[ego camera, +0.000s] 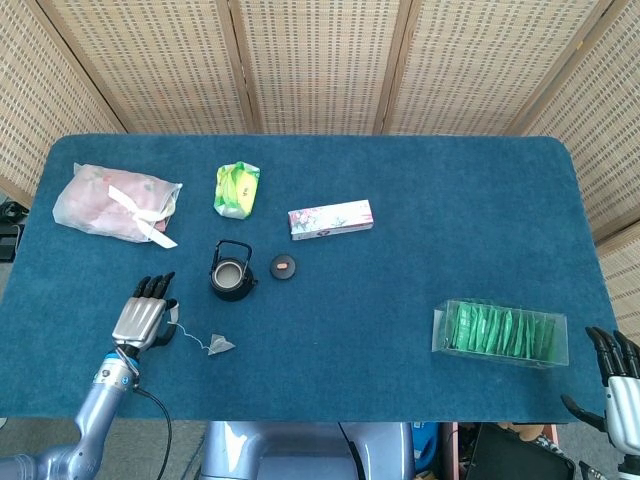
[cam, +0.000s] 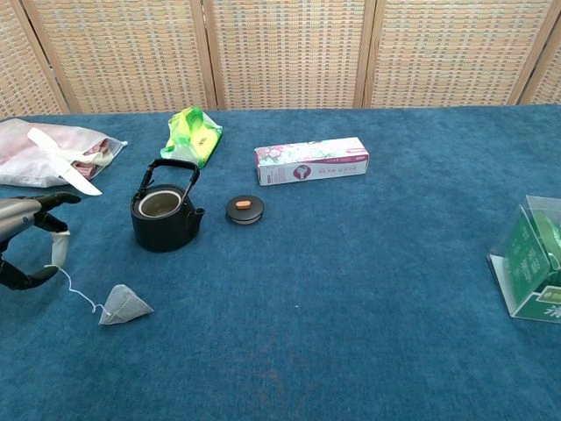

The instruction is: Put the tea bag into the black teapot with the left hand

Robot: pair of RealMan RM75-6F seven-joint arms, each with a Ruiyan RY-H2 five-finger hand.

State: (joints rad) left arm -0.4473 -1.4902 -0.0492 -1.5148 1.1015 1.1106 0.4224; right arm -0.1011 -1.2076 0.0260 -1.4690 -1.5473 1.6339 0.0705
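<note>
A pyramid tea bag [cam: 123, 304] [ego camera: 219, 344] lies on the blue table, in front of the black teapot [cam: 164, 209] [ego camera: 231, 272]. The teapot stands open, and its lid [cam: 244, 209] [ego camera: 284, 266] rests beside it on the right. A thin string runs from the bag up to my left hand [cam: 26, 250] [ego camera: 144, 317], which pinches the string's tag end, left of the bag. My right hand [ego camera: 618, 380] hangs off the table's front right corner with its fingers apart and nothing in it.
A white plastic bag [cam: 48, 153] lies at the far left. A green-yellow packet [cam: 193, 136] sits behind the teapot. A flowered box [cam: 311, 160] lies mid-table. A clear box of green sachets [ego camera: 500, 333] stands at the right.
</note>
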